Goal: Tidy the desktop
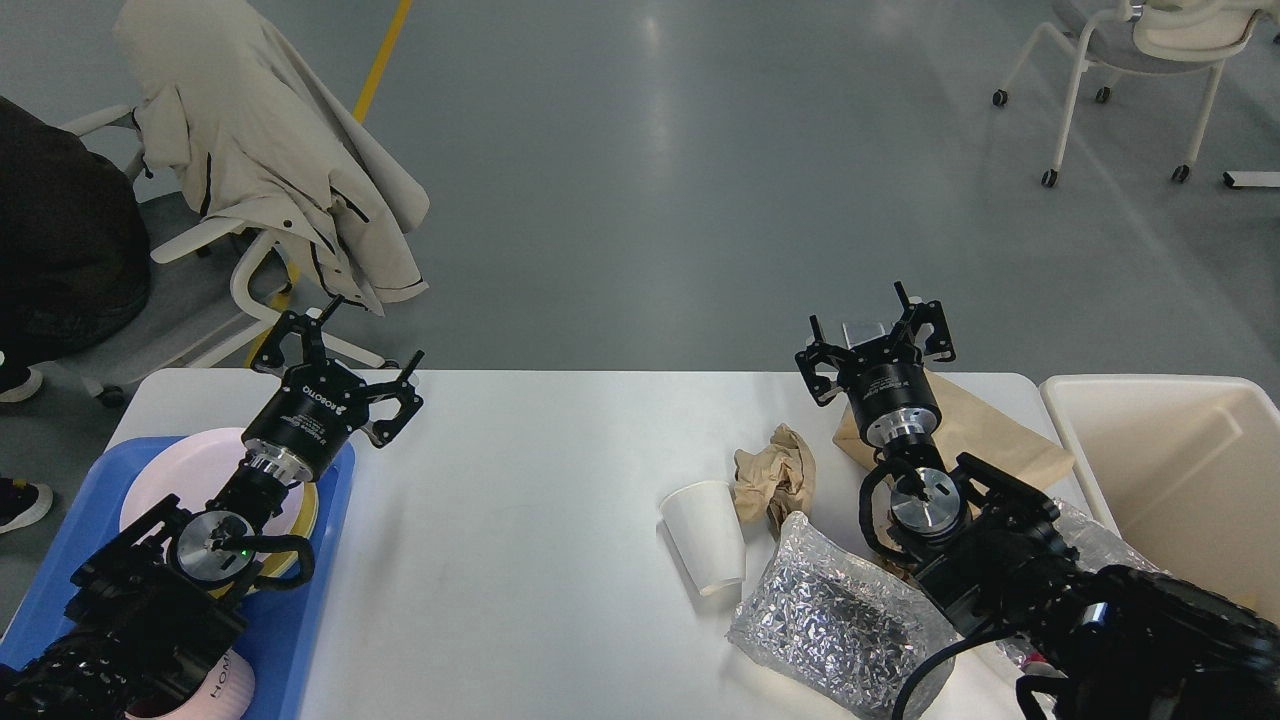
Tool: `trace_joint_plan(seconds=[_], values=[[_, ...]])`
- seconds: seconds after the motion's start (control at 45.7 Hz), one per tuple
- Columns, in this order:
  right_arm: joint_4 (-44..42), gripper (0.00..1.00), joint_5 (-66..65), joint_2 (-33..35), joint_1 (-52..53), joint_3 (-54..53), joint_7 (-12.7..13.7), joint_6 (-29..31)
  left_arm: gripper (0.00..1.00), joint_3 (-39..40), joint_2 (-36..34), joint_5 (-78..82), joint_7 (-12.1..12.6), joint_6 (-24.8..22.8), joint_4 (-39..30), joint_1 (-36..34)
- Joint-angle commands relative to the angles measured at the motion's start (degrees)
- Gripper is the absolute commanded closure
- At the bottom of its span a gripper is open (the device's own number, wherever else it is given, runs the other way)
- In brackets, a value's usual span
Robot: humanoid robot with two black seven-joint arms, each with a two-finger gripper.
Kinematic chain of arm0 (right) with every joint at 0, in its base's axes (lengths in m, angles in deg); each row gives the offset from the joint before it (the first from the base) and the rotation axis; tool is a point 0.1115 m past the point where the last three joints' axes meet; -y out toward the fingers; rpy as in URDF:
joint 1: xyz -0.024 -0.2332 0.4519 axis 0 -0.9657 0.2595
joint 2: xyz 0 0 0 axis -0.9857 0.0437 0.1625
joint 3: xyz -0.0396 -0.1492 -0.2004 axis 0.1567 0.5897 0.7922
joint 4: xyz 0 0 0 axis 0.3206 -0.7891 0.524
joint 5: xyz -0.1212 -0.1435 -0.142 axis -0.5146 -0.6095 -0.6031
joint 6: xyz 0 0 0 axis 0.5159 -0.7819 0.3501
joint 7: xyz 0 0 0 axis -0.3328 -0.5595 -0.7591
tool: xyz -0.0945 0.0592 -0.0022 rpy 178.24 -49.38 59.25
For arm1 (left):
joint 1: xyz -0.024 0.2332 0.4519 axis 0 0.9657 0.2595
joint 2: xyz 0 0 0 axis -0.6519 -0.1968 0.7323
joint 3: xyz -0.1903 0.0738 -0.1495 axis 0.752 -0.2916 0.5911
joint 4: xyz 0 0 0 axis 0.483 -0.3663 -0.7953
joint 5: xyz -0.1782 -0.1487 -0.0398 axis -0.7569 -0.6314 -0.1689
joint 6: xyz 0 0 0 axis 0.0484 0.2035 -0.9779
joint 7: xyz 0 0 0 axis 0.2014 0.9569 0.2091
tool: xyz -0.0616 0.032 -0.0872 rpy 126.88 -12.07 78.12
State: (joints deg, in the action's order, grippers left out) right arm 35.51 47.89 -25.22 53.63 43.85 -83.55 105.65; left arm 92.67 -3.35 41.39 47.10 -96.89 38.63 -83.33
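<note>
The white desktop (520, 480) fills the lower view. My left gripper (375, 340) is open and empty above the desktop's far left. My right gripper (858, 315) is open and empty above the far right, over a flat brown paper bag (1000, 440). A white paper cup (705, 535) lies on its side mid-right. A crumpled brown paper ball (775, 470) lies just behind it. A silvery bubble-wrap bag (835, 620) lies at the front right, partly under my right arm.
A blue tray (300, 620) at the left edge holds a pink plate (190, 470) on a yellow one and a pink cup (215, 695). A cream bin (1170, 470) stands at the right end. Chairs stand behind the table, one with a beige coat (270, 150).
</note>
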Motion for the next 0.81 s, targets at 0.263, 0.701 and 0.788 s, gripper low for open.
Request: trace_joint_plan(seconds=[0.263,0.701,0.788], values=[[0.0,0.0,0.01,0.0,0.0,0.0,-0.02,0.09,0.0,-0.01,0.0,0.0,0.0,-0.04,-0.04,0.0],[0.18,0.0,0.01,-1.31,1.14,0.18,0.07,0.18,0.0,-0.01,0.0,0.0,0.0,0.05,0.04,0.0],[0.53,0.0,0.01,-1.14,4.3,0.17,0.15,0.0,0.0,-0.01,0.0,0.0,0.0,-0.04,-0.04,0.0]])
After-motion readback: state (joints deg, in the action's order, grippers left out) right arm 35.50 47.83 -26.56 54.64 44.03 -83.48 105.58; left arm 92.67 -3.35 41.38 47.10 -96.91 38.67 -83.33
